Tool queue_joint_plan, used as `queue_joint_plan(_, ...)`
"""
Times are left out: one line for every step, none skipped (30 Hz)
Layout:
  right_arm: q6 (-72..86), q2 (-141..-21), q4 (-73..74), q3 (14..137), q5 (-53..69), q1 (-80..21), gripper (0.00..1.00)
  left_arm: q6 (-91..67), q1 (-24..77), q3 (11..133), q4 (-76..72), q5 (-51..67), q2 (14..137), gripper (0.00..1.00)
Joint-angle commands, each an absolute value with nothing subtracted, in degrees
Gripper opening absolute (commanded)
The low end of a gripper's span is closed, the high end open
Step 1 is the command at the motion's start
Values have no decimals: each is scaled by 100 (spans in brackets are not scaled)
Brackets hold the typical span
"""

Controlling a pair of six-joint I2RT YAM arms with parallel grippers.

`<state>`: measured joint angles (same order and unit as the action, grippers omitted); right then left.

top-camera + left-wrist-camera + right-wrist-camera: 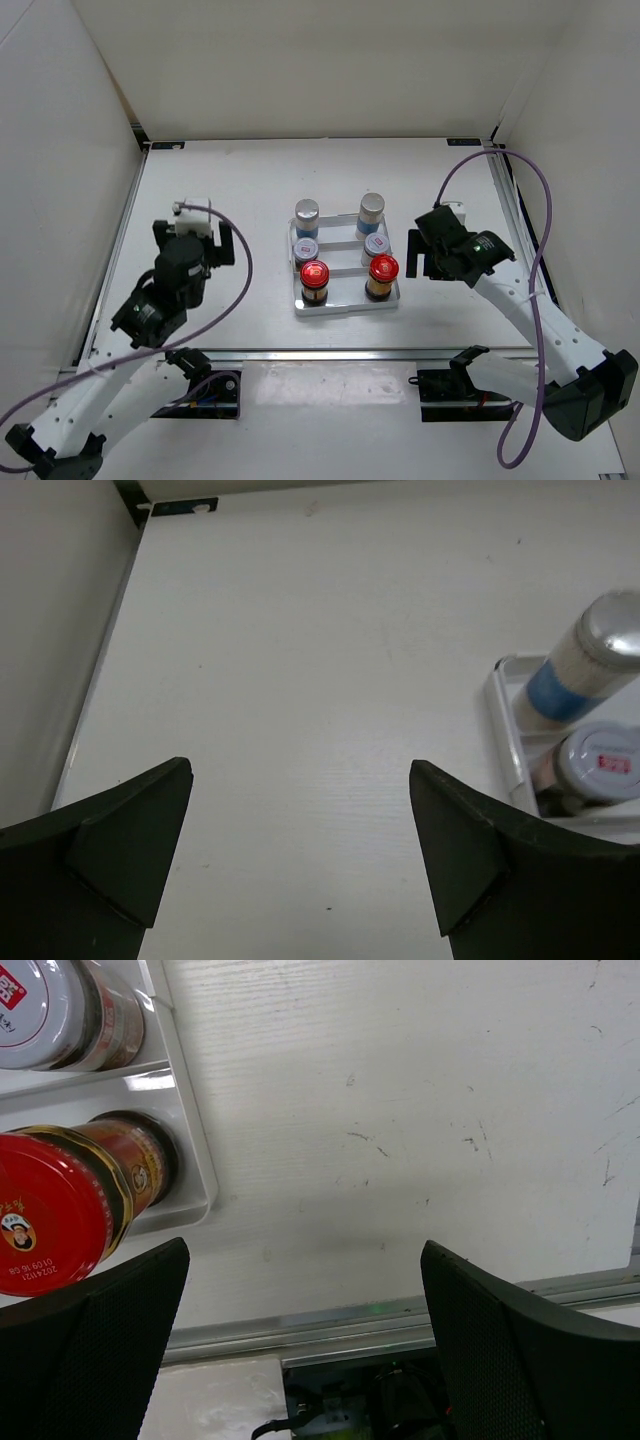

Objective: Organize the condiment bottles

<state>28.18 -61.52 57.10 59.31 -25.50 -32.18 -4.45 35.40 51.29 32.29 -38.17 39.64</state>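
Six condiment bottles stand in a white stepped tray (345,306) at mid-table. Two silver-capped bottles (307,211) (371,206) are at the back. Two white-lidded jars (306,249) (376,244) are in the middle row. Two red-capped amber bottles (314,274) (383,268) are in front. My left gripper (192,228) is open and empty, left of the tray. In the left wrist view (300,780) it is over bare table, with a silver-capped bottle (585,665) to the right. My right gripper (421,255) is open and empty, just right of the tray. In the right wrist view (305,1260) a red-capped bottle (50,1225) is on its left.
White enclosure walls stand at the left, back and right. A metal rail (400,1310) runs along the table's near edge. A purple cable (540,230) loops over the right arm. The tray rim (505,730) (195,1160) lies close to the right gripper.
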Motion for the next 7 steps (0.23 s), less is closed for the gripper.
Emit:
queue_joint_plan(3005, -6213, 5871, 6038, -2838, -3261, 100, -46, 3604, 4167, 2621, -3887, 3012, 100)
queue_joint_plan(3006, -6214, 5871, 6038, -2891, -3261, 100, 60, 3656, 4062, 2280, -3789, 2719, 100)
queue_joint_plan(3006, -6266, 5932, 6038, -2944, -3261, 100, 157, 3656, 3913, 2068, -3788, 2446, 100)
queue_joint_plan(3075, -6267, 5933, 6038, -2944, -3261, 100, 332, 3656, 3537, 1891, -3788, 1956, 100)
queue_joint_plan(3076, -6267, 5994, 6099, -2997, -3261, 100, 395, 3656, 3342, 1759, -3945, 1742, 100)
queue_joint_plan(3076, -6206, 6055, 6100, -2997, -3313, 100, 396, 3656, 3166, 1636, -4277, 1549, 100)
queue_joint_plan(3154, -6153, 6056, 6100, -3075, -3313, 100, 291, 3656, 2807, 1635, -4446, 1364, 100)
